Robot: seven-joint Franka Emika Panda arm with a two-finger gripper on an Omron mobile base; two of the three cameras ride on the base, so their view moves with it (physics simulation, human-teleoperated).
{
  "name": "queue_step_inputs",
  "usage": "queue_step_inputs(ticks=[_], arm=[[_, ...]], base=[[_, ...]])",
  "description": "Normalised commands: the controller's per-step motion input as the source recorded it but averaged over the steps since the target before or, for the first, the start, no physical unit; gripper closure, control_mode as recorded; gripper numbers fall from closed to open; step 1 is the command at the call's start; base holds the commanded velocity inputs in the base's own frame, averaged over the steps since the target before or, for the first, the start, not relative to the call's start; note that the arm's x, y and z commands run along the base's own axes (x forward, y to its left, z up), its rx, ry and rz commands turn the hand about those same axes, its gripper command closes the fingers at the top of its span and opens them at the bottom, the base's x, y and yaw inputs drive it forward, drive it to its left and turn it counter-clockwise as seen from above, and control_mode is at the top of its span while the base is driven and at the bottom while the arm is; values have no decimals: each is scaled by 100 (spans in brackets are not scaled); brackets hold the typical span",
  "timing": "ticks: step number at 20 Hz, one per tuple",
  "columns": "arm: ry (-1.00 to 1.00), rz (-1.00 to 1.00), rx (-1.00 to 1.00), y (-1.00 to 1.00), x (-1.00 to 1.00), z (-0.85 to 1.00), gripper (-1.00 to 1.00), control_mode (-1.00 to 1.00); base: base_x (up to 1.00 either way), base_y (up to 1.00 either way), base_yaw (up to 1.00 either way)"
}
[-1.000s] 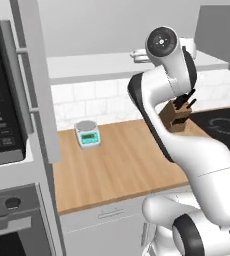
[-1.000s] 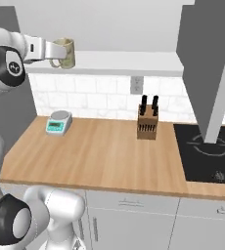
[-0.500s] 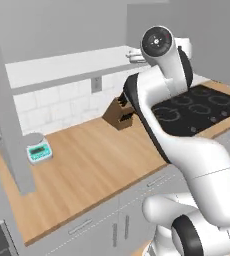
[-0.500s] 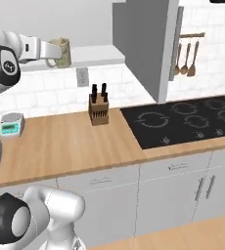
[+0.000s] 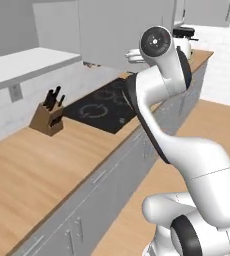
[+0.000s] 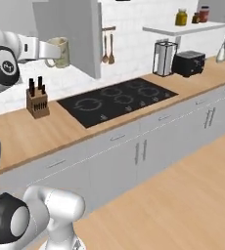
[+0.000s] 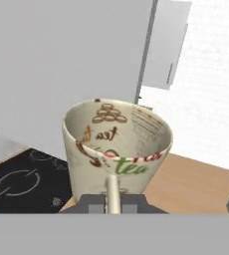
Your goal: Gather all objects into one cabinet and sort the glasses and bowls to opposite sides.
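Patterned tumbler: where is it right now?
The patterned tumbler is held in the claw, raised above the counter, in front of the knife block and beside the range hood.

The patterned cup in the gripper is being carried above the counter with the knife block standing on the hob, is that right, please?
Not quite: the knife block stands on the wooden counter beside the hob, as the right base view shows. The gripper does hold the patterned cup above the counter.
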Motion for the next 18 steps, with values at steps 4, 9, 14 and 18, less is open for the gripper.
queue_step_inputs(ticks=[4, 9, 14, 18], arm=[[0, 0, 0, 0, 0, 0, 100, 100], [0, 0, 0, 0, 0, 0, 100, 100], [0, 0, 0, 0, 0, 0, 100, 100], [0, 0, 0, 0, 0, 0, 100, 100]], base=[[-48, -41, -61], [-45, -39, -62], [-18, -39, -55], [69, -23, -14]])
